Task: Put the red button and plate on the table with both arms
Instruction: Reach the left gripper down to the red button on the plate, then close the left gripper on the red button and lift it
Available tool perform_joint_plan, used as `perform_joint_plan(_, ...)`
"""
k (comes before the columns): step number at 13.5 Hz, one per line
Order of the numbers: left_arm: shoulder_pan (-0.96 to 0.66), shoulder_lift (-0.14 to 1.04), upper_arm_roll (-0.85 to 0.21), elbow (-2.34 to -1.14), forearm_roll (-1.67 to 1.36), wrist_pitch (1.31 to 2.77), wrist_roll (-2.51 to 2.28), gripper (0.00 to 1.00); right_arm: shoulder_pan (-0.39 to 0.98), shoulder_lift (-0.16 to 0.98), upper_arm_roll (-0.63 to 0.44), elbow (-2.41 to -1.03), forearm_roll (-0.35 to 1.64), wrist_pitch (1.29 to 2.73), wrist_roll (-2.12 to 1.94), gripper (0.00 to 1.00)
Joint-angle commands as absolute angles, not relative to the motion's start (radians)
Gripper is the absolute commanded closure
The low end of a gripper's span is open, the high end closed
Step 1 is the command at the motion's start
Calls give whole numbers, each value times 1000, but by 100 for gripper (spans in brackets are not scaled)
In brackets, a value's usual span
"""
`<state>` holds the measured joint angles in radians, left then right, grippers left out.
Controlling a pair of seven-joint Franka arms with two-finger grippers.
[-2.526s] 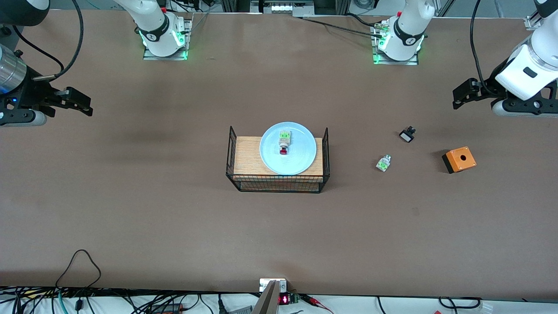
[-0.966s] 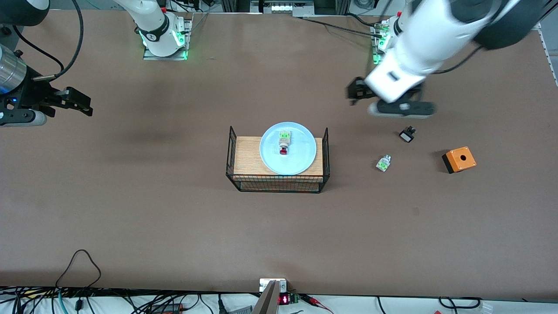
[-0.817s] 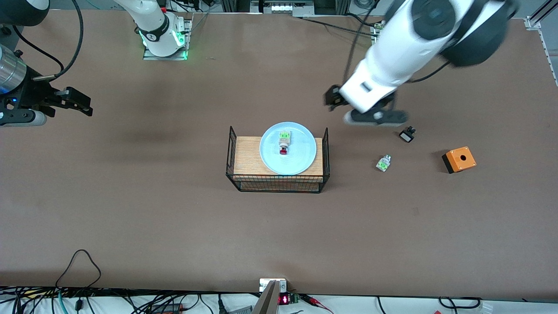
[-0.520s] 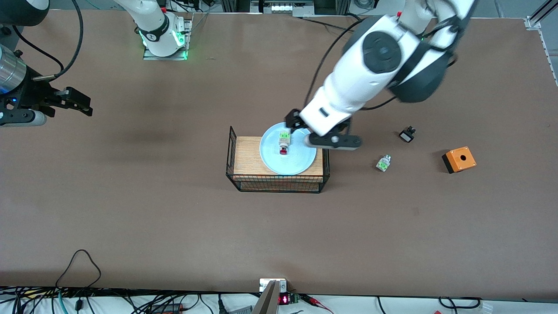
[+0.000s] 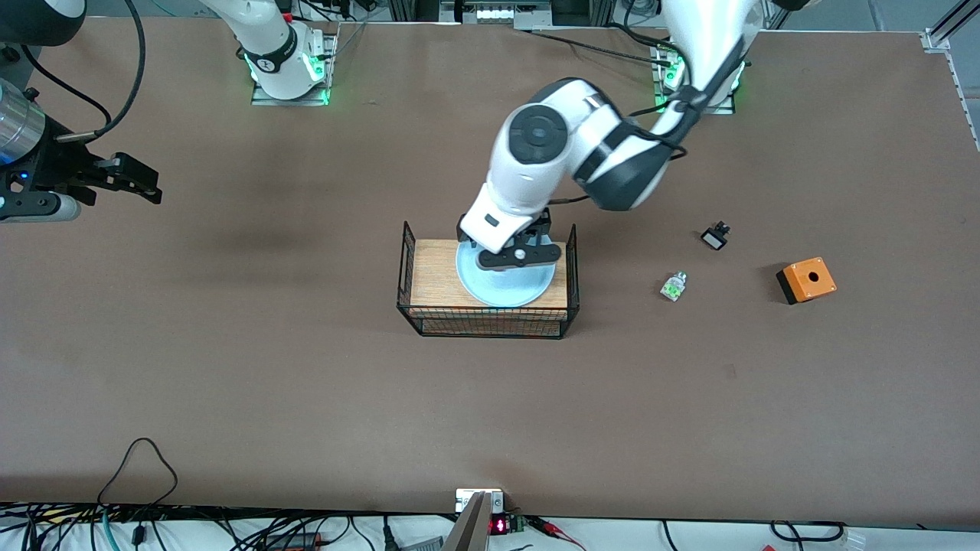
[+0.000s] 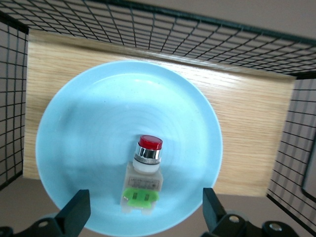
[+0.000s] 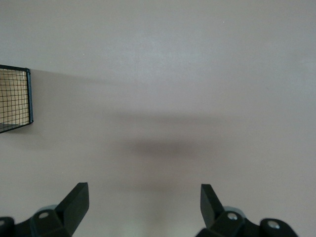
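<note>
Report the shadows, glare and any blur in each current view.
Front view: sharp, no motion blur; a soft dark shadow smudge lies on the table toward the right arm's end. Left wrist view: the plate shows a soft sheen with a faint shadow, and the red button is crisp. Right wrist view: a diffuse shadow band crosses the bare tabletop; even light, no glare.

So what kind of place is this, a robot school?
Probably a robot lab: two white arms bolted to a big brown table, a tangle of cables along its edge, and small test parts like the orange box.
</note>
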<state>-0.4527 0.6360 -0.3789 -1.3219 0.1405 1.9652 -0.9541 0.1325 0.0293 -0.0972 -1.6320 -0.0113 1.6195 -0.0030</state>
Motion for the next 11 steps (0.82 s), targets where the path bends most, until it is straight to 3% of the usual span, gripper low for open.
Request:
perform_joint_plan(1, -498, 678, -370, -1281, 241, 1953, -977, 0, 129, 17, -98, -1632, -11, 1608, -2, 0)
perform_joint_plan(6, -499, 695, -368, -1302, 256, 1953, -965, 6, 129, 20, -98, -1632, -11, 1608, -2, 0)
perform_joint_plan(9, -492, 701, -370, -1302, 253, 1953, -911, 55, 129, 21, -98, -1632, -11, 1608, -2, 0)
perform_joint_plan(11, -489, 700, -370, -1302, 249, 1951, -897, 80, 130, 21, -98, -1632, -11, 1608, -2, 0)
